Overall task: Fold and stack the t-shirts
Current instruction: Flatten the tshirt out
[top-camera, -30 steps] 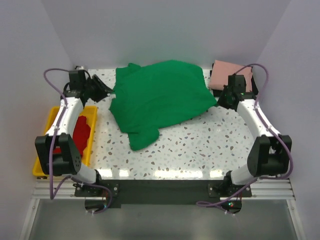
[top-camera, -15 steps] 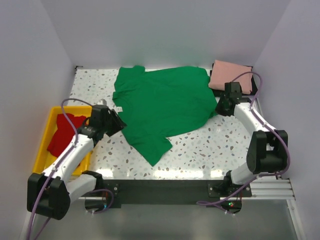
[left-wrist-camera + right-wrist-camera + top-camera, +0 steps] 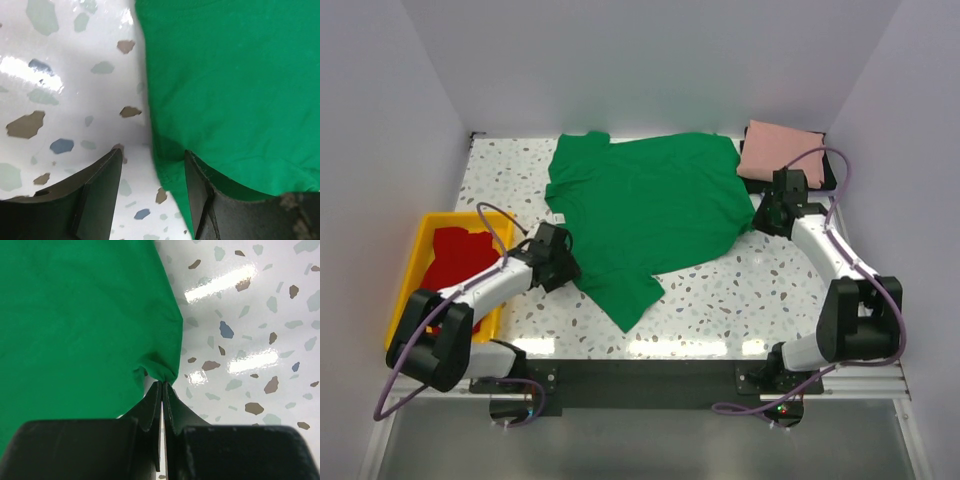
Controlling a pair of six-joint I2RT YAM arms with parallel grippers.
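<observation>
The green t-shirt (image 3: 645, 215) lies spread over the middle of the table, one sleeve pointing toward the front. My left gripper (image 3: 566, 268) is open at the shirt's left edge; in the left wrist view its jaws straddle the green hem (image 3: 167, 165). My right gripper (image 3: 757, 218) is shut on the shirt's right edge, pinching a small bunch of green cloth (image 3: 160, 371). A folded salmon pink t-shirt (image 3: 778, 150) lies at the back right corner. A red t-shirt (image 3: 453, 259) lies crumpled in the yellow tray (image 3: 408, 266) at the left.
The speckled white table (image 3: 740, 290) shows bare at the front right and the back left. The walls close in on three sides. The right arm's cable loops over the pink shirt.
My left arm swung from the table's back left to the front, and its gripper now sits at the shirt's left hem. The green shirt's front sleeve now lies flatter and further front. The right gripper barely moved.
</observation>
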